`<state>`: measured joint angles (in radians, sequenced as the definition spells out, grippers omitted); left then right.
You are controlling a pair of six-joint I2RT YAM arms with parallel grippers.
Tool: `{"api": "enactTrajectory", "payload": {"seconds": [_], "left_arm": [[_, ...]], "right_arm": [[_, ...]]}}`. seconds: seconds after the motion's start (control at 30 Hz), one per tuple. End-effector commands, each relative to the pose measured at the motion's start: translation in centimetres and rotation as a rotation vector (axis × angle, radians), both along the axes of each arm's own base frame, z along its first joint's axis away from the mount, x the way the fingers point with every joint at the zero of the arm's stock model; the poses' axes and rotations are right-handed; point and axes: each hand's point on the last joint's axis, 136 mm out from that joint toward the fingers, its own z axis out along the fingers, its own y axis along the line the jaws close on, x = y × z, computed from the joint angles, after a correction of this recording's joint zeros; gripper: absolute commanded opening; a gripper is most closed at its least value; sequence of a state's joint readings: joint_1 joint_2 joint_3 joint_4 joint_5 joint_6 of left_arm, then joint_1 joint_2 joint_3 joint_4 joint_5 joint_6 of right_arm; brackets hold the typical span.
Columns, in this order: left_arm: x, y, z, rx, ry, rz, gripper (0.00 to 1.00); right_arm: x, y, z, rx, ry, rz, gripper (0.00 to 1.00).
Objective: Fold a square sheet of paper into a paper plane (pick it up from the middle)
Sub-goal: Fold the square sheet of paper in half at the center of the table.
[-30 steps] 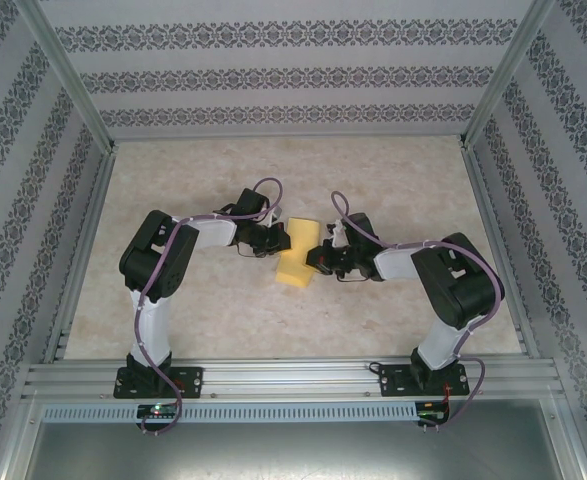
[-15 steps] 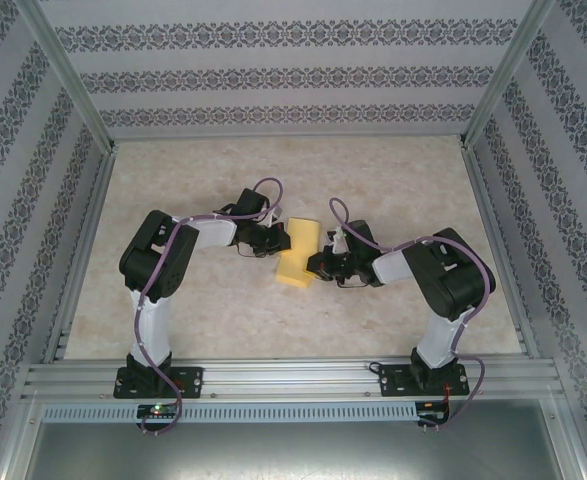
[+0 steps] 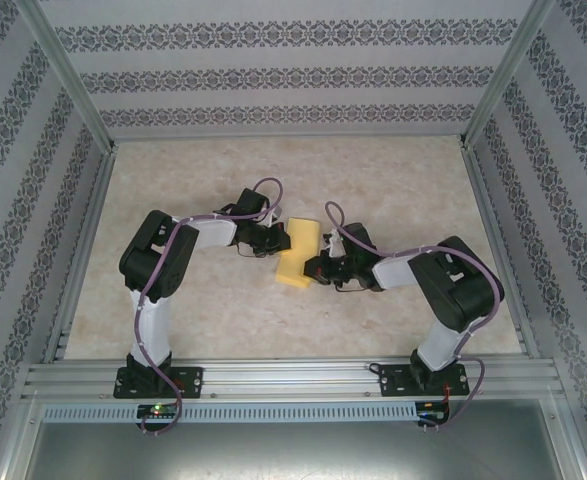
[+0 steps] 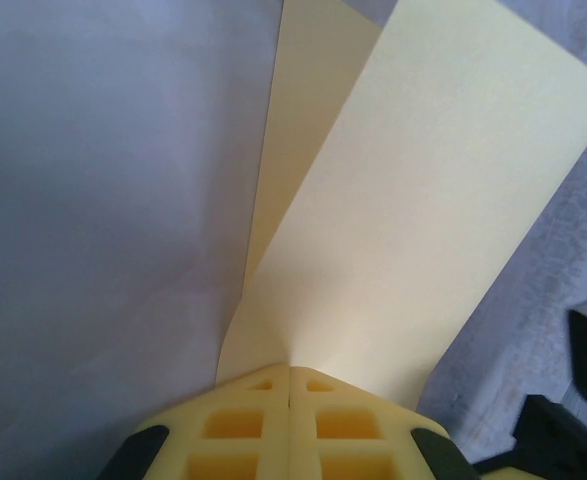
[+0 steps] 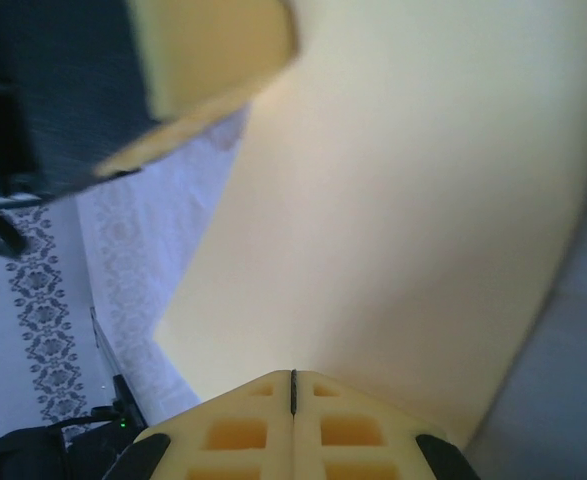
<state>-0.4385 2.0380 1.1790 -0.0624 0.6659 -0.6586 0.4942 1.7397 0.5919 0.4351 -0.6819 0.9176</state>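
While pinched by both grippers, folded paper

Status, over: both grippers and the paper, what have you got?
Left gripper shut on the square sheet of paper, doubled over. Right gripper shut on its opposite side. No obstruction seen around it.

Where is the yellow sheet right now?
In the top view, the yellow sheet is mid-table, held between the two grippers: the left gripper pinches its left edge and the right gripper its near right edge.
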Motion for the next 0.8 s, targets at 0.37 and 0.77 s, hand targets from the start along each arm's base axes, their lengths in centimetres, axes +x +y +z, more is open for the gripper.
{"api": "enactTrajectory", "payload": {"seconds": [0.37, 0.77], "left_arm": [[-2.0, 1.3, -3.6, 0.109, 0.091, 0.003, 0.00], [-2.0, 1.3, -3.6, 0.109, 0.091, 0.000, 0.00]], "right_arm": [[-1.1, 0.0, 0.5, 0.014, -0.044, 0.020, 0.00], [-2.8, 0.0, -2.6, -0.016, -0.005, 0.041, 0.00]]}}
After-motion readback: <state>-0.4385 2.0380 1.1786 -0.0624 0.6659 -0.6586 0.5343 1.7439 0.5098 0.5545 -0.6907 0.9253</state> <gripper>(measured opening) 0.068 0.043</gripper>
